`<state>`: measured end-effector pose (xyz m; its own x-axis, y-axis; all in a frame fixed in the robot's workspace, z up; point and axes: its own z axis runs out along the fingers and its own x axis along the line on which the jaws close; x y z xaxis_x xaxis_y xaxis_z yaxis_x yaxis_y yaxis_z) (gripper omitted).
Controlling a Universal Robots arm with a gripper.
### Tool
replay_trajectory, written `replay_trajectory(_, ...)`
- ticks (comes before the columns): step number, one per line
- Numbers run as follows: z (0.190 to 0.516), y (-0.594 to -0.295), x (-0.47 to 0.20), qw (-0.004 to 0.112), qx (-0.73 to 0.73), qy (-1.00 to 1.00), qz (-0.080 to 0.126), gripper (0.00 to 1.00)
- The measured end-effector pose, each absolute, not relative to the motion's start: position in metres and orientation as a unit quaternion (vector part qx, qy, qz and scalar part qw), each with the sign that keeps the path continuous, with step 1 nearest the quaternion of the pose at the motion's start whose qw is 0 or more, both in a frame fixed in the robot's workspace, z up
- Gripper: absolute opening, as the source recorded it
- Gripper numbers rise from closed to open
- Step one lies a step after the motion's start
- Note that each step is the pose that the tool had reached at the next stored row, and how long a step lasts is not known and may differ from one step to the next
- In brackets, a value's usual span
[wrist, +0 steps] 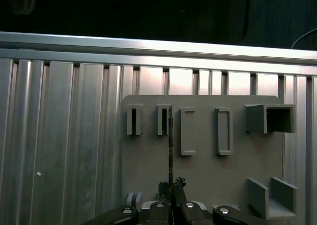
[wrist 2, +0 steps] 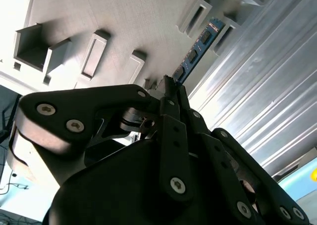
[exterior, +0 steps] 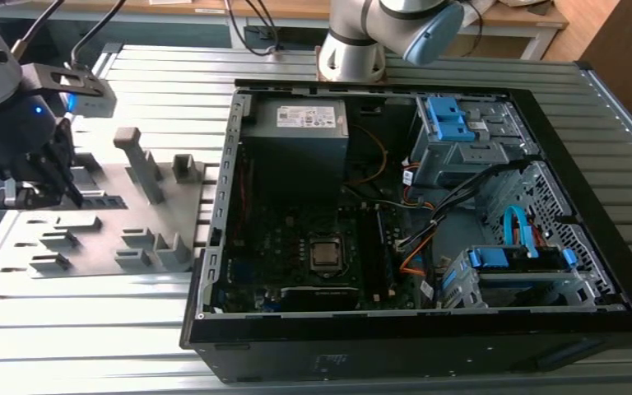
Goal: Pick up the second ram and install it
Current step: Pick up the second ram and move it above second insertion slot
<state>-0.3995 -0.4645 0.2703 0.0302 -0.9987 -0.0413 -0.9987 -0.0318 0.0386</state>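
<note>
The second ram, a long, narrow blue-green circuit-board stick with black chips, is pinched at one end between the fingertips of the black gripper. Jaws are pressed together on the board. In the first wrist view the second ram shows edge-on as a thin dark line running from the gripper to the rim of one narrow rectangular holder.

That holder belongs to the grey plastic fixture plate, which carries a row of raised slots and box-shaped pockets. Cannot tell whether the stick's far end touches the plate or hangs clear.

The plate lies on the ribbed aluminium table. In the exterior view the gripper hangs over the plate at the exterior view's left. The open black computer case lies just beside the plate, toward the exterior view's right.
</note>
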Motion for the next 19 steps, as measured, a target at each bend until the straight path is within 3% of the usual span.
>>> replay_trajectory(19, 0.295, -0.465, -0.399, 0.001, -0.718, 0.696, 0.028, 0.14)
